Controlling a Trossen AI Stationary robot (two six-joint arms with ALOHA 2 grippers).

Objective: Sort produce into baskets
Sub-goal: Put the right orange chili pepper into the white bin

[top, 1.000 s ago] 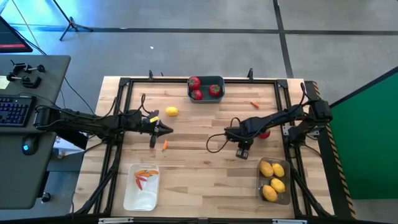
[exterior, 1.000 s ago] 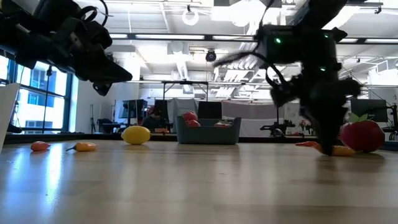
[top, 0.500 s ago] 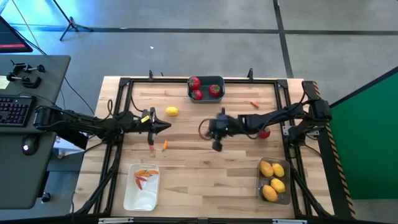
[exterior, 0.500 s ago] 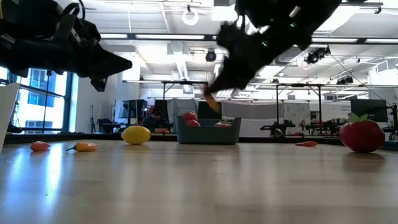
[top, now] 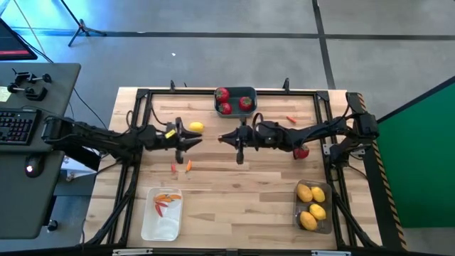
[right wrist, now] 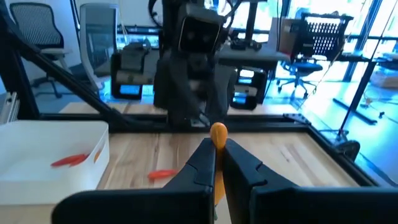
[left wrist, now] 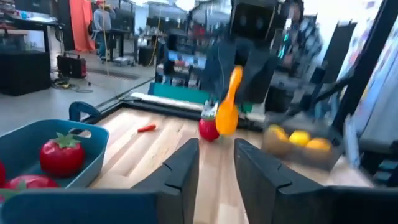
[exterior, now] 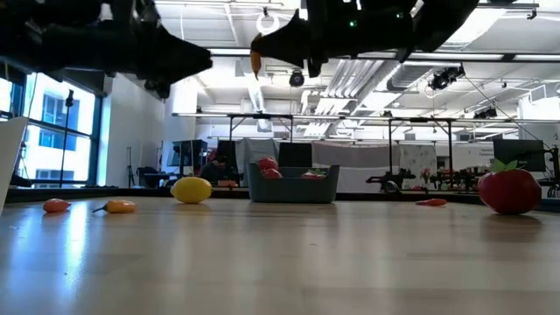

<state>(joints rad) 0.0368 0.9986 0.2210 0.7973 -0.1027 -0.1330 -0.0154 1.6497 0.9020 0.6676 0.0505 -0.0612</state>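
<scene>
Hovering nose to nose over the middle of the slatted wooden tabletop (top: 234, 192), both dark arms are lining up for what looks like a hand-over. The right gripper (top: 222, 138) is pinching a thin, glossy orange pepper piece (right wrist: 217, 135) between its closed fingers, well above the wood. The left gripper (top: 197, 139) is waiting just opposite with its jaws parted and nothing in them.

Risk now: the piece is slim and slick, so if the right lets go before the left is clamping, I judge it is dropping and skittering away.

At 12 o'clock the matte blue-grey basket (top: 235, 100) is holding round red toys with green tops. At 5 o'clock the smoky translucent basket (top: 313, 207) is carrying smooth yellow ovals. At 7 o'clock the white basket (top: 162, 214) is holding thin orange-red pieces. One lemon (top: 196, 127) and a red fruit (top: 302, 152) are lying loose, with small orange bits (top: 188, 166) at about 9.
</scene>
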